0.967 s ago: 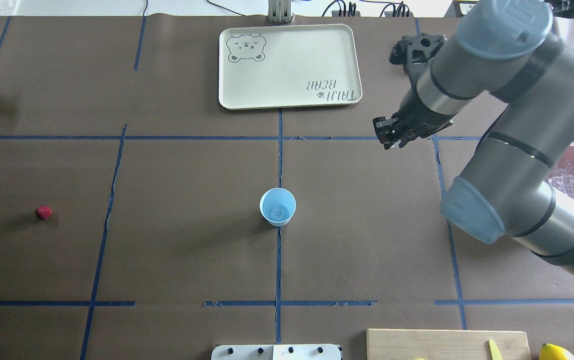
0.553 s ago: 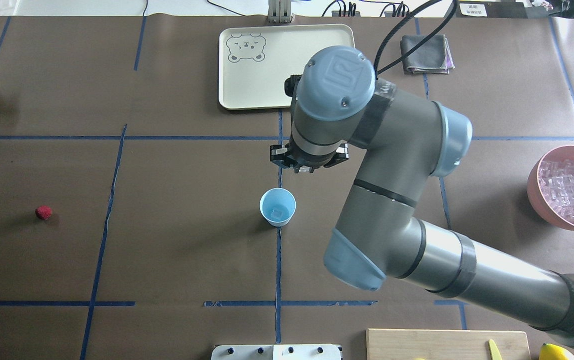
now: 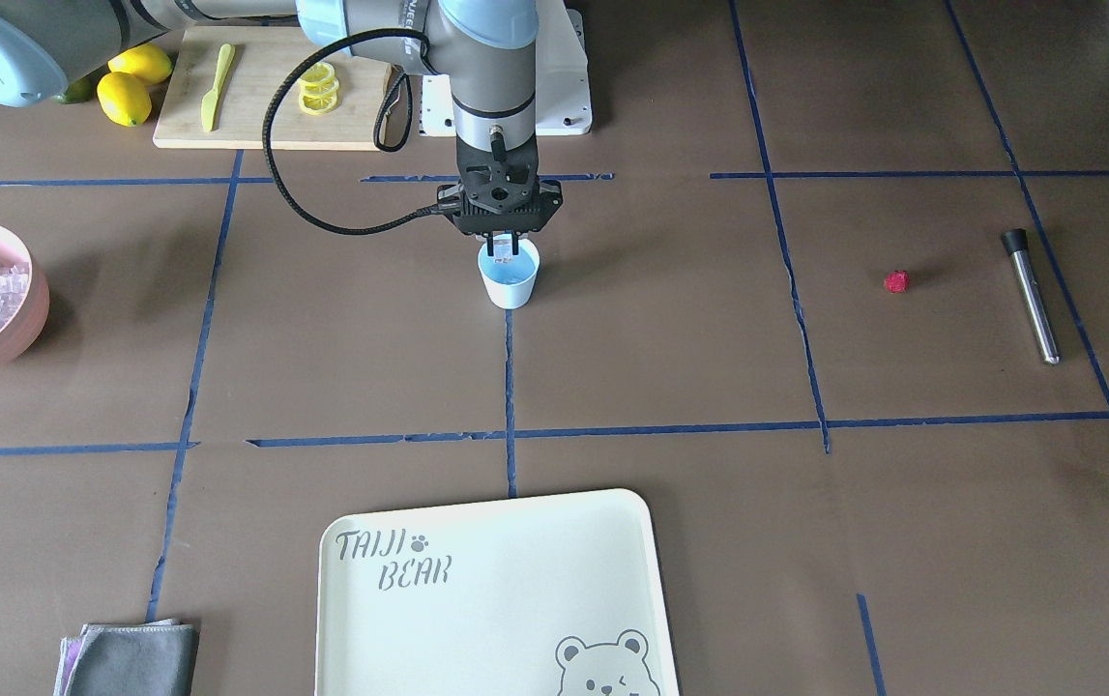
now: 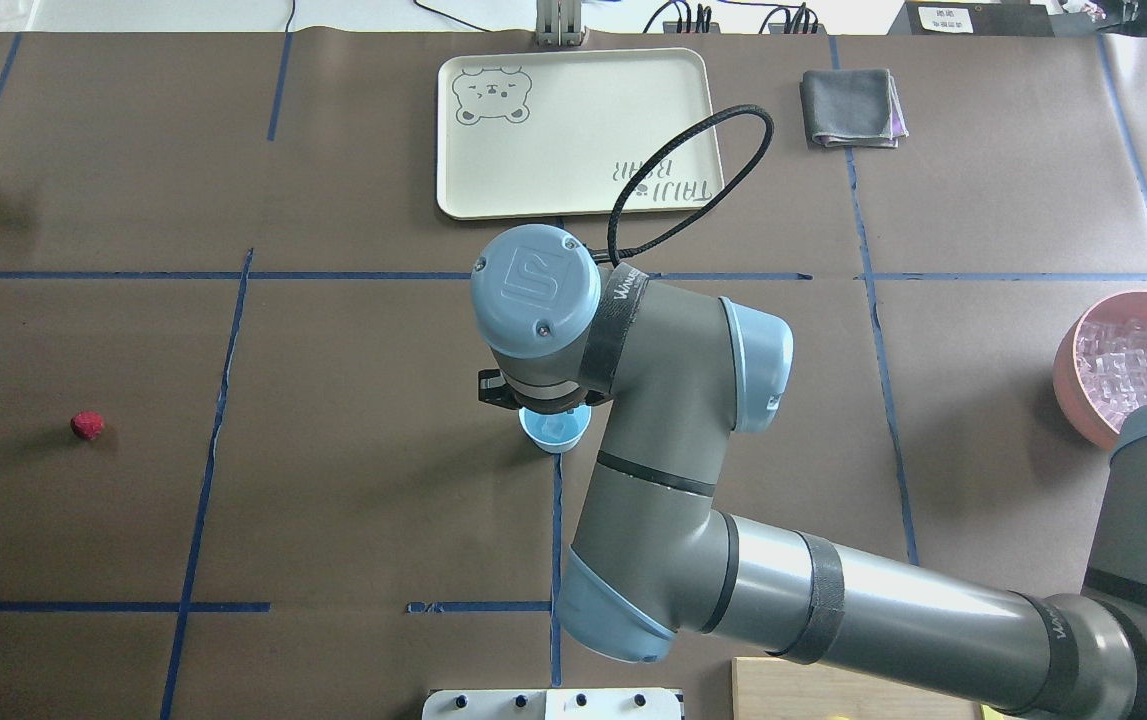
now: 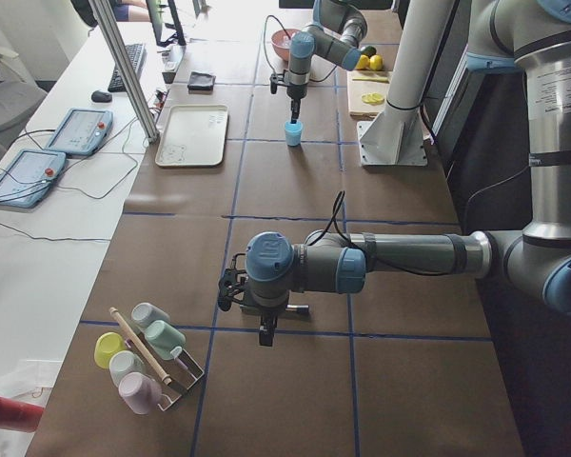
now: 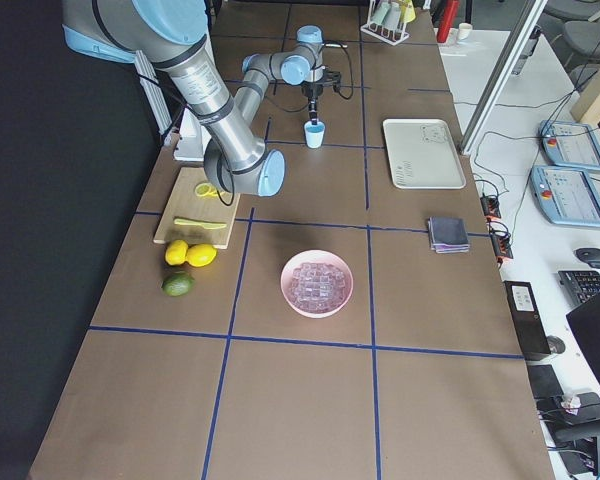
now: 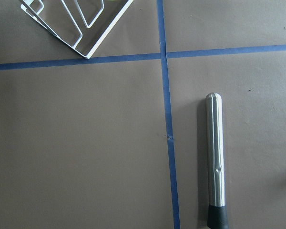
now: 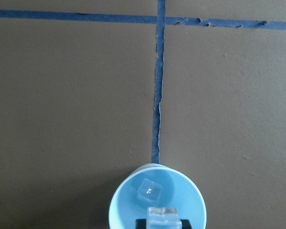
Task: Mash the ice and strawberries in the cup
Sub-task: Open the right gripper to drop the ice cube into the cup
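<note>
**Ice cube (image 8: 163,215) gripped above the cup (image 8: 126,205) at mid-bench**

The bench (image 3: 612,367) is covered in brown sheeting divided into rectangles by blue tape (image 3: 510,387). The pale-blue cup stands upright on the central tape line. The right end effector (image 3: 508,253) points straight down over the cup's mouth, its fingers closed narrowly on the clear ice cube. A second cube (image 8: 149,190) lies on the cup's floor.

The strawberry (image 4: 87,425) lies alone on the sheeting, well apart from the cup on the robot's left, near a steel rod (image 7: 215,162) with a black end. The left end effector (image 5: 265,330) hangs above that end of the bench. Whether its fingers are wide or narrow cannot be told. Its wrist camera looks down on the rod and on a corner of a white wire rack (image 7: 81,28).

At the robot's right, a pink bowl (image 4: 1061,365) holds the heaped ice (image 4: 1128,365). A cream tray (image 4: 573,180) printed with a bear and a folded grey cloth (image 4: 851,108) lie along the far edge. A wooden board (image 3: 254,121) at the robot's edge carries lemon slices (image 3: 319,92) and a yellow knife (image 3: 216,85), with whole lemons (image 3: 126,97) beside it.

Beyond the bench runs a white desk (image 5: 38,248) bearing two pendants (image 5: 79,130), a keyboard (image 5: 133,67) and cables.
</note>
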Motion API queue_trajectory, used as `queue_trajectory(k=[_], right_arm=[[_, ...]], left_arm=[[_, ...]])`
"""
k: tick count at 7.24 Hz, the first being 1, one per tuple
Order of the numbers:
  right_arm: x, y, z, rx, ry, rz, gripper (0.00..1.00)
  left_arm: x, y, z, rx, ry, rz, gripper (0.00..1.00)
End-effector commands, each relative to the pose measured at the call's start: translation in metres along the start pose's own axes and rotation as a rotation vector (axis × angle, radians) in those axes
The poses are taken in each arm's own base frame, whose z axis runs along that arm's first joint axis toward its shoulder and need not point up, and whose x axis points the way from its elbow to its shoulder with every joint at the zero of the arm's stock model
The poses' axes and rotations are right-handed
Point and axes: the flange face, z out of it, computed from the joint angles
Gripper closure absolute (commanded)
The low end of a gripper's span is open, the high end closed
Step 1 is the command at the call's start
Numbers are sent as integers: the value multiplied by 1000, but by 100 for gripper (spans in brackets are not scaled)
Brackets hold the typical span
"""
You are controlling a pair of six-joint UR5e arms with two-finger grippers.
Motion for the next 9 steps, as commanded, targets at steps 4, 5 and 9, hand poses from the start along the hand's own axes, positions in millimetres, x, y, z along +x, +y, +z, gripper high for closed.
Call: queue_trajectory(k=[4,5,9], right_arm=[[0,5,5,-1,5,-7,0],[6,-8,-5,10,-4,-3,0],[148,-94,-39,21,-7,-92,0]], left_arm=[[0,-1,0,1,0,1,0],[0,-1,0,1,0,2,0],[-1,0,1,-3,-1,-4,0]])
